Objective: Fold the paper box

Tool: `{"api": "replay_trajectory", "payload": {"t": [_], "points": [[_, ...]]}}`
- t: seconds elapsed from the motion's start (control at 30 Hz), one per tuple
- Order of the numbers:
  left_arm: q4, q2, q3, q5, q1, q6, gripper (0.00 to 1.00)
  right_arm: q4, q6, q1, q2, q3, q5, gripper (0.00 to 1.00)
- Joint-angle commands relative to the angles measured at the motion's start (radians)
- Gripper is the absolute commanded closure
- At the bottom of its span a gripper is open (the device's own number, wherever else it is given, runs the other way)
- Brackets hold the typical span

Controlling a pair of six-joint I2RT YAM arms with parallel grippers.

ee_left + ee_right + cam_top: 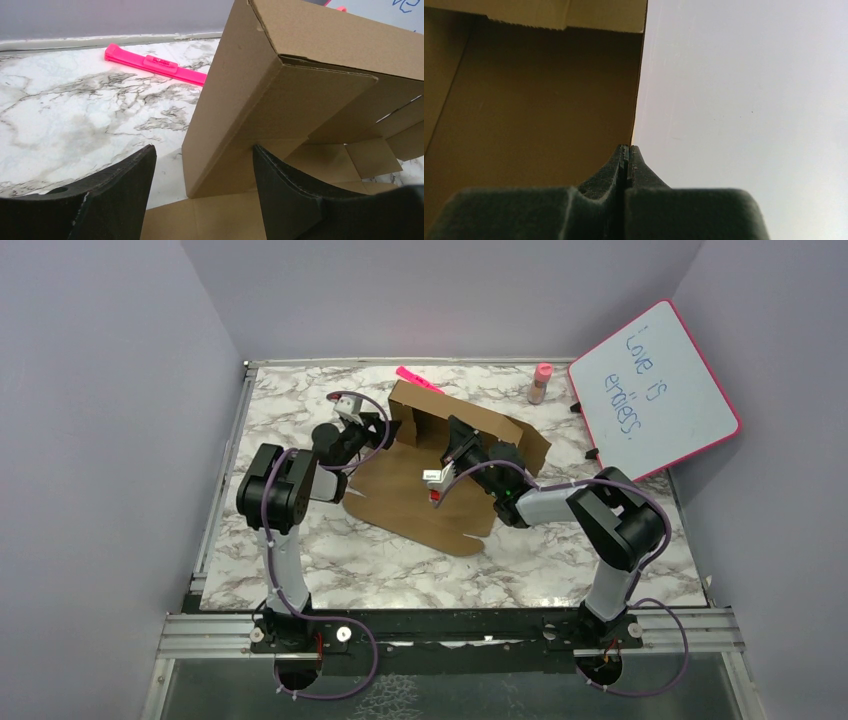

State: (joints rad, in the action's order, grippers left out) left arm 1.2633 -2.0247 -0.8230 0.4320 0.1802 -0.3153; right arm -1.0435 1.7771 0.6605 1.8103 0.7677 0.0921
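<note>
The paper box (pixel 440 490) was seen mid-table, half raised, its long axis running left to right between the arms. The left gripper (pixel 202 155) was spread wide, with the box's upright left end set straight ahead, just beyond the fingertips; that arm was judged the nearer for it. The right gripper (pixel 628 148) was pressed together, pinching a raised wall's edge.

top: high, far, looking down | wrists: close, sharing paper box (pixel 280 100)
</note>
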Motion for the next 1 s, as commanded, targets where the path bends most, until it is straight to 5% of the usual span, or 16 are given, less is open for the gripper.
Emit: {"api": "replay_trajectory", "payload": {"t": [0.0, 0.33, 0.97], "points": [[0.095, -0.042, -0.041, -0.024, 0.021, -0.025, 0.27, 0.085, -0.039, 0.021, -0.022, 0.021, 0.069, 0.98], [0.141, -0.095, -0.081, -0.050, 0.030, -0.022, 0.27, 0.130, -0.063, 0.021, -0.032, 0.033, 0.086, 0.98], [0.140, -0.142, -0.120, -0.325, 0.073, -0.097, 0.48, 0.167, -0.101, 0.020, -0.024, 0.051, 0.097, 0.98]]}}
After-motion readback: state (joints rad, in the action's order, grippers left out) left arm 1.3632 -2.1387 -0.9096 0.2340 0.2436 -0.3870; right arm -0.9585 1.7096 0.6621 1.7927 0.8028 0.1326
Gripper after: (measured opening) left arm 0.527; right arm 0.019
